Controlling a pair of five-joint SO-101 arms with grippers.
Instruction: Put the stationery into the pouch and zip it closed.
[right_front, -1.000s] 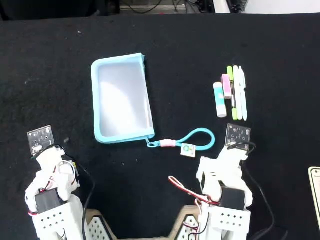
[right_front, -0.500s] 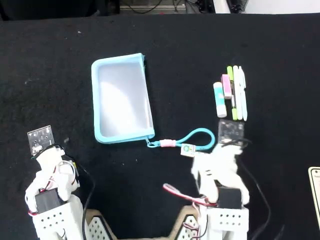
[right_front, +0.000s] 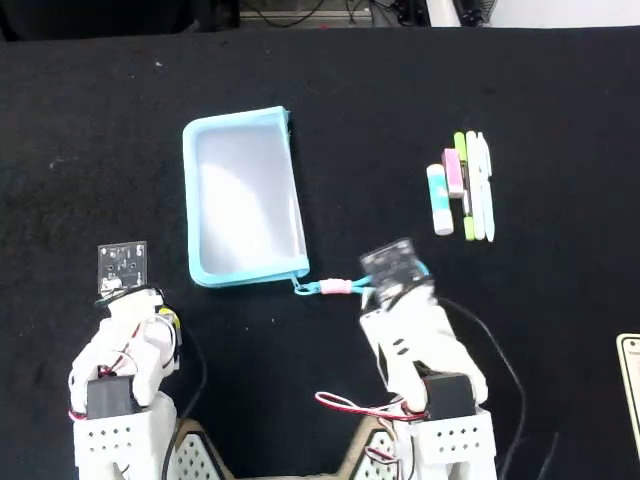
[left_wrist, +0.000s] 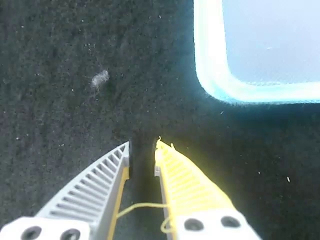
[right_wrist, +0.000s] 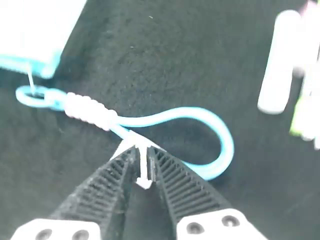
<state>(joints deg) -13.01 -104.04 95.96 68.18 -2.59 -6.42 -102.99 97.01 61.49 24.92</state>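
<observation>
Two grippers. Left gripper (left_wrist: 142, 146): jaws at a slim gap, holding nothing, near a corner of the light-blue pouch (right_front: 245, 195). Right gripper (right_wrist: 142, 152): jaws nearly closed above the pouch's blue wrist strap (right_wrist: 170, 114), its white tag (right_wrist: 144, 172) showing in the slit. Stationery (right_front: 462, 188): pens and sticks side by side on black cloth (right_front: 560, 330), well apart from the pouch.

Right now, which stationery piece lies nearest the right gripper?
The short white stick with the blue cap, on the pouch side of the group. The pink piece and the long pens lie farther from the right gripper.
</observation>
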